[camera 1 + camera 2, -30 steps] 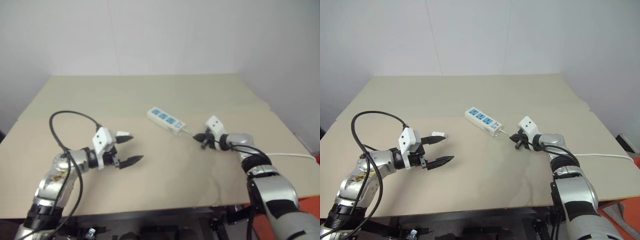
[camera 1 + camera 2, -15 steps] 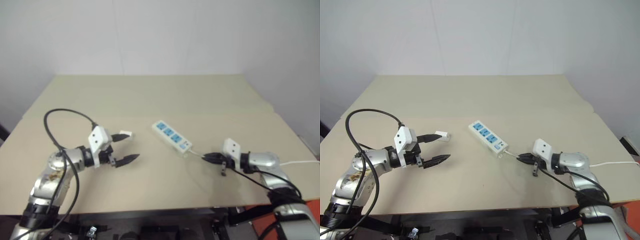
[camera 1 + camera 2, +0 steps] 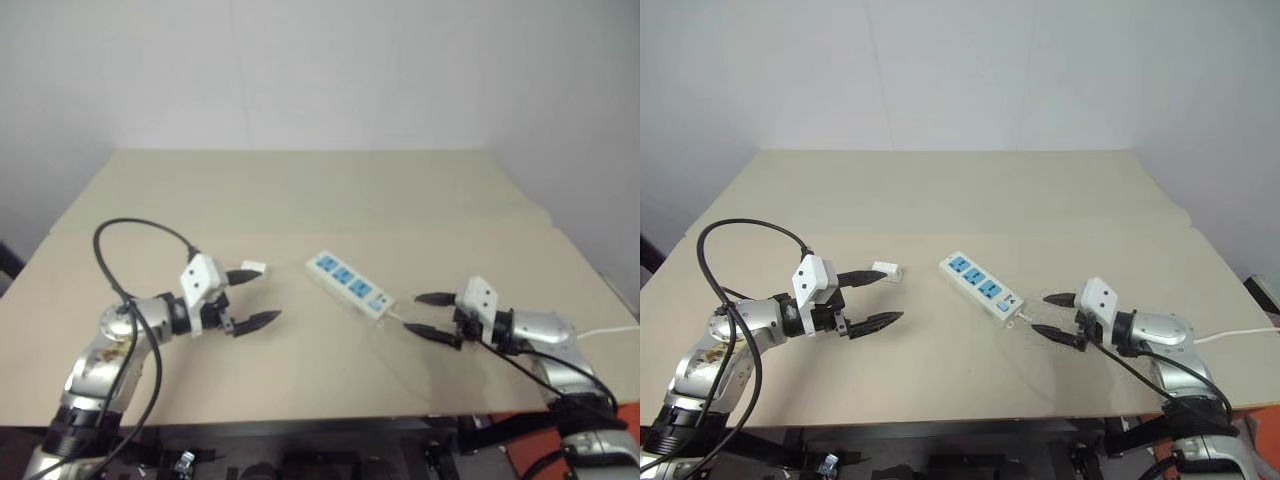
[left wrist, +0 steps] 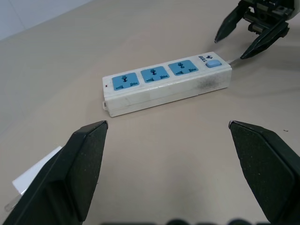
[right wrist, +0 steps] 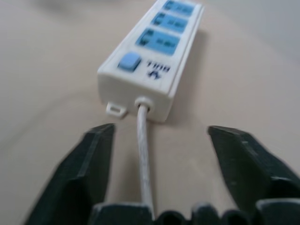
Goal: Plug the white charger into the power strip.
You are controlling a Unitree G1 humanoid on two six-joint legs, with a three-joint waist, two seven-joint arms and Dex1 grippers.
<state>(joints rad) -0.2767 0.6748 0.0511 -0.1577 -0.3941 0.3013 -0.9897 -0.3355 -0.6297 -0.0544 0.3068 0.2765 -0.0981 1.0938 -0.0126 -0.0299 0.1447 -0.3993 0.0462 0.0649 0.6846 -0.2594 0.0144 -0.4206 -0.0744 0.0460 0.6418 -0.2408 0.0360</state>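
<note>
Charger (image 3: 886, 269) sits by my left gripper (image 3: 878, 297), wide open & empty; right gripper (image 3: 1052, 316) wide open, straddling power strip (image 3: 981, 287) cord (image 5: 144, 159).

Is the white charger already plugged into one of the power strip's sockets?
No: the left wrist view shows all three blue sockets of the power strip empty, while the white charger lies apart on the table.
</note>
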